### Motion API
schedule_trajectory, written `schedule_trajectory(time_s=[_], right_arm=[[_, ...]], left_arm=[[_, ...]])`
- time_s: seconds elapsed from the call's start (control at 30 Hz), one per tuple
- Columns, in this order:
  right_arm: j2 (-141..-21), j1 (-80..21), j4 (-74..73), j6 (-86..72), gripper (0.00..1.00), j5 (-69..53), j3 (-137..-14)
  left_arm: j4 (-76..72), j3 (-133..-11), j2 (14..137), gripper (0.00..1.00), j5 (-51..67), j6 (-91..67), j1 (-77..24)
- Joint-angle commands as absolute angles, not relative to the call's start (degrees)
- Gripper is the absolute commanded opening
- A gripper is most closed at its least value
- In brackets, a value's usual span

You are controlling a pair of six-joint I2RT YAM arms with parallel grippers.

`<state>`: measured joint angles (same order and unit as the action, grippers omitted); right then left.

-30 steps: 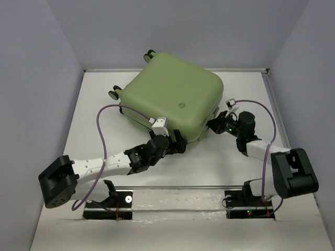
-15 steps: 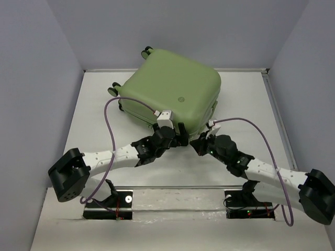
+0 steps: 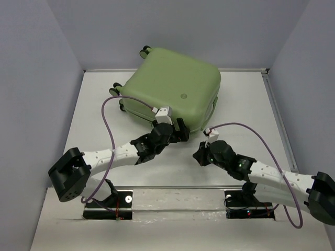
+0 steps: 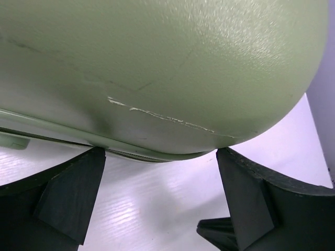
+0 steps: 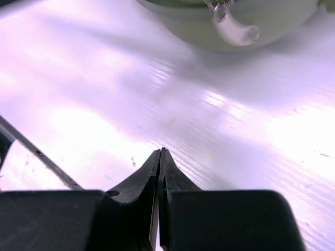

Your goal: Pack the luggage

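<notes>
One luggage; left arm jaws spread at its edge, right arm jaws pressed together.

The right gripper has its jaws pressed together over the white worktop. Beyond the gripper lies the rounded edge of the green luggage, with a pale zip pull hanging from it.

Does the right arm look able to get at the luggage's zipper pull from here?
Probably yes: only bare table lies between the shut right gripper and the zipper pull hanging off the luggage. The jaws must open first.
</notes>
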<state>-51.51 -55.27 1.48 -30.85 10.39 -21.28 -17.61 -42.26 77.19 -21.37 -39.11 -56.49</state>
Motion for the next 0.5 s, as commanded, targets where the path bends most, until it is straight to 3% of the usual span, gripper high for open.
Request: schedule_trajectory(time_s=[0.0,0.2,0.33,0.47], right_arm=[[-57.03,-54.65,4.45,-29.27,0.07,-1.99,-25.57],[-61.00,-65.82,11.00,-34.18,0.07,11.91,-24.61],[-56.79,-64.44,9.15,-35.51,0.07,17.58,-23.12],[-55.46,-61.18,7.38,-31.56,0.07,15.83,-25.58]], left_arm=[[-27.86,-43.33,74.18,0.99,-26.28,-38.85,-54.14],[-26.82,-46.66,75.15,0.99,-24.88,-37.80,-53.61],[-21.47,-45.97,69.45,0.99,-23.83,-38.31,-51.87],[-9.87,-46.67,60.57,0.99,-16.19,-40.25,-41.42]])
